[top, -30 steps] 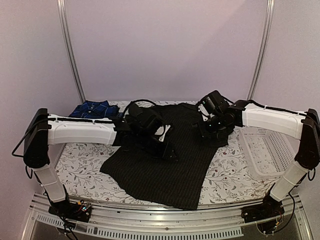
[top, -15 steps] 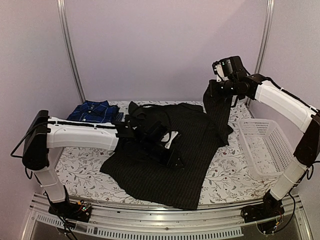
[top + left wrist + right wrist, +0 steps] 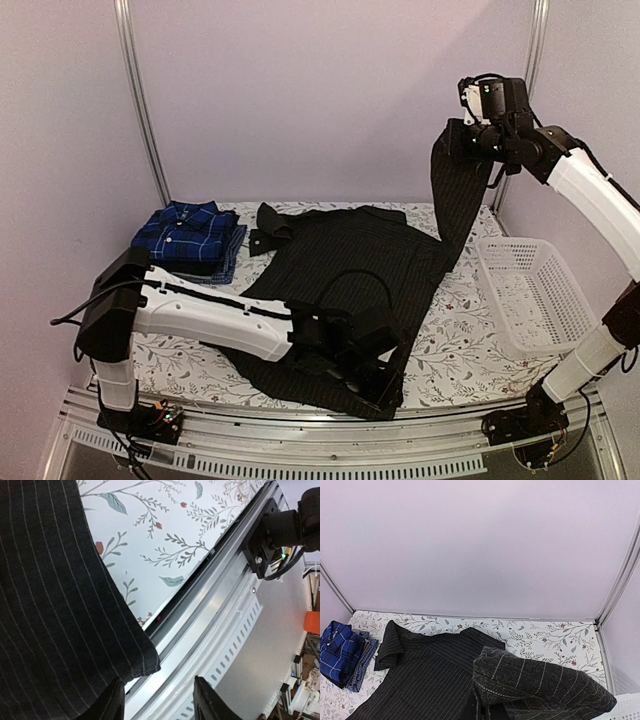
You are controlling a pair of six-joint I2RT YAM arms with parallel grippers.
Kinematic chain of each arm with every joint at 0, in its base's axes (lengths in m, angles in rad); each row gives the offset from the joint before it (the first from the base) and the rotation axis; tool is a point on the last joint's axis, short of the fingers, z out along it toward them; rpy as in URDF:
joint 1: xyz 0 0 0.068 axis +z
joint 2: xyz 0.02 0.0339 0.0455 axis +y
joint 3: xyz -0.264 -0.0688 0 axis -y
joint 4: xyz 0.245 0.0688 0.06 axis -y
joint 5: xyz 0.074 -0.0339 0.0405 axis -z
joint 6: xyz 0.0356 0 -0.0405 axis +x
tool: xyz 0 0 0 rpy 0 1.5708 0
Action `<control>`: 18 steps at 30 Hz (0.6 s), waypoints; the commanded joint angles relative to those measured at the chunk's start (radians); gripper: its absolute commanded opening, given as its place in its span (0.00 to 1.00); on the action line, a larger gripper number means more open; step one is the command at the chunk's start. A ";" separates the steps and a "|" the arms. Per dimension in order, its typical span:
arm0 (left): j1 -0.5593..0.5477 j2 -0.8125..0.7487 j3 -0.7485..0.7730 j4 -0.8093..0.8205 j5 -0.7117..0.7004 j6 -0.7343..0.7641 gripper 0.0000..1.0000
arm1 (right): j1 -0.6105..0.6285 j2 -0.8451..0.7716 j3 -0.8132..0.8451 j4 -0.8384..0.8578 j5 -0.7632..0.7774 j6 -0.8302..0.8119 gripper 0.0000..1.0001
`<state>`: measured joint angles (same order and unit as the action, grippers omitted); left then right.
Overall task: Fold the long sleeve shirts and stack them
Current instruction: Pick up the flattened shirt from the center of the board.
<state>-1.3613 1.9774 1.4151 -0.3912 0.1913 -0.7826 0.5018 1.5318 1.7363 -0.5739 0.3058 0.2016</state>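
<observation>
Only your top view shows both arms at once. There the right gripper (image 3: 460,138) is up high and off to the far right, with the sleeve (image 3: 455,200) of the black pinstriped shirt (image 3: 340,265) hanging straight down from it to the shirt body, which is spread flat on the floral table cover (image 3: 170,320). The left gripper (image 3: 378,385) is down low at the shirt's near hem. Your left wrist view gives what the top view cannot. The two fingers (image 3: 210,705) are about half open and hold nothing. The hem corner (image 3: 142,662) lies just ahead of the jaws, over by one finger. Ahead of the other finger is the aluminium rail (image 3: 210,625) at the table edge. The right wrist view looks mostly level, across the table at the back wall. A bunched fold of the sleeve fills the space right below the jaws, and the rest of the shirt is spread out beyond it. You can see that gripper's fingertips there, at the bottom middle. Going by the top view, the jaws are closed on the sleeve, since the cloth hangs from them. Well off to one side of those jaws the blue plaid shirt (image 3: 188,228) lies folded on a small pile. The white mesh basket (image 3: 540,300) sits below them on the other side.
</observation>
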 commanded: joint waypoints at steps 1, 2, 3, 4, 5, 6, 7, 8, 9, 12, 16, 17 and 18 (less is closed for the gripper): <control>-0.075 0.057 0.083 -0.086 -0.080 -0.107 0.46 | -0.004 -0.063 -0.011 -0.046 -0.005 0.018 0.00; -0.089 0.075 0.101 -0.106 -0.090 -0.120 0.46 | -0.004 -0.070 -0.023 -0.052 -0.013 0.031 0.00; -0.101 0.091 0.122 -0.122 -0.097 -0.134 0.45 | -0.005 -0.081 -0.037 -0.053 -0.017 0.038 0.00; -0.113 0.111 0.157 -0.146 -0.110 -0.149 0.44 | -0.004 -0.090 -0.050 -0.054 -0.016 0.045 0.00; -0.123 0.132 0.185 -0.178 -0.129 -0.164 0.44 | -0.004 -0.101 -0.059 -0.054 -0.014 0.049 0.00; -0.132 0.152 0.216 -0.217 -0.148 -0.177 0.43 | -0.005 -0.108 -0.062 -0.058 -0.014 0.051 0.00; -0.137 0.179 0.248 -0.258 -0.173 -0.198 0.42 | -0.005 -0.111 -0.062 -0.066 -0.015 0.051 0.00; -0.142 0.196 0.275 -0.300 -0.187 -0.211 0.40 | -0.005 -0.112 -0.060 -0.069 -0.020 0.051 0.00; -0.146 0.210 0.299 -0.331 -0.230 -0.221 0.40 | -0.005 -0.113 -0.059 -0.075 -0.025 0.054 0.00; -0.154 0.249 0.359 -0.390 -0.269 -0.245 0.38 | -0.005 -0.118 -0.060 -0.084 -0.037 0.059 0.00; -0.179 0.329 0.486 -0.529 -0.352 -0.286 0.38 | -0.004 -0.123 -0.061 -0.092 -0.044 0.058 0.00; -0.184 0.350 0.520 -0.560 -0.370 -0.296 0.38 | -0.005 -0.124 -0.061 -0.092 -0.047 0.059 0.00; -0.189 0.368 0.547 -0.585 -0.385 -0.302 0.38 | -0.005 -0.123 -0.060 -0.092 -0.049 0.059 0.00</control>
<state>-1.5158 2.2810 1.8553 -0.8047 -0.0826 -1.0279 0.5018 1.4406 1.6871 -0.6525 0.2745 0.2493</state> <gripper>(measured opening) 0.378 0.006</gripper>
